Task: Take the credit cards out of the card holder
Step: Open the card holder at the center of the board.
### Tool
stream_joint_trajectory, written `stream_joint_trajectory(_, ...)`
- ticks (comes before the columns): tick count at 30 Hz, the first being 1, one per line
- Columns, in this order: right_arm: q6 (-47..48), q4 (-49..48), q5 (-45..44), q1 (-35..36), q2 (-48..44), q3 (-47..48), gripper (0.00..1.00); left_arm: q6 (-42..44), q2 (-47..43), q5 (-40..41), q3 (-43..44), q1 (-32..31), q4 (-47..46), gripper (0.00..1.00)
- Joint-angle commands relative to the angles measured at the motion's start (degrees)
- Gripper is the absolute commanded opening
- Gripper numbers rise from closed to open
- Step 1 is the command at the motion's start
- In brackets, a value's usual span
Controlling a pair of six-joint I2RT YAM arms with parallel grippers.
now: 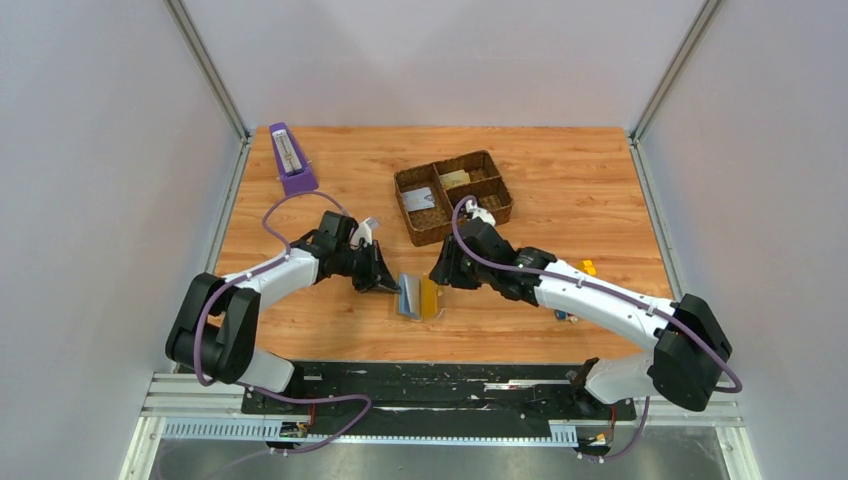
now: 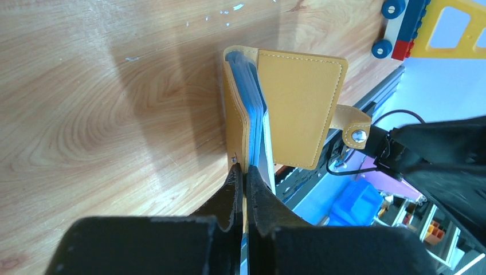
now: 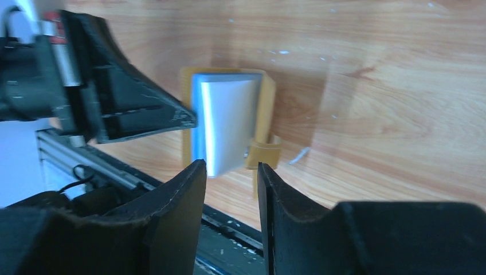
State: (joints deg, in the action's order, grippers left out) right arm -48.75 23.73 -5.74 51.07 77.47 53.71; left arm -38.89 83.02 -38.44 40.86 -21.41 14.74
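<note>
The card holder [image 1: 420, 297] stands half open on the wood table, mustard-yellow outside with blue-grey pockets inside. My left gripper [image 1: 392, 286] is shut on the edge of its left yellow cover [image 2: 235, 123], with the fingertips pinching the cover's lower edge. The yellow snap tab [image 2: 352, 123] hangs off the other cover. In the right wrist view a pale silvery-blue leaf or card [image 3: 226, 117] faces me inside the holder; I cannot tell which. My right gripper [image 3: 232, 166] is open and empty just short of its lower edge, beside the tab [image 3: 263, 153]. In the top view the right gripper [image 1: 441, 272] is at the holder's right side.
A brown woven compartment tray [image 1: 490, 160] stands behind the holder with a grey card [image 1: 420, 198] and a pale card [image 1: 455, 178] in it. A purple metronome-shaped object [image 1: 290, 158] stands at the back left. A toy of coloured bricks [image 2: 404, 26] lies under the right arm.
</note>
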Motion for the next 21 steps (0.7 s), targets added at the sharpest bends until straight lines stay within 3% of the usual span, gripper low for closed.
stream_joint_trajectory(1,-0.4,-0.8,3.4,0.4,0.1,5.0,0.4,0.3,-2.0,0.5,1.1,-0.4,1.8,0.0)
stream_joint_trajectory(15,0.2,-10.0,13.9,0.8,12.2,7.0,0.42,-1.3,-2.0,1.2,1.0,-1.0,2.8,0.0)
stream_joint_trajectory(21,0.1,-10.5,13.8,0.8,16.0,6.1,0.42,-1.5,-3.1,0.7,1.2,-1.1,2.8,0.0)
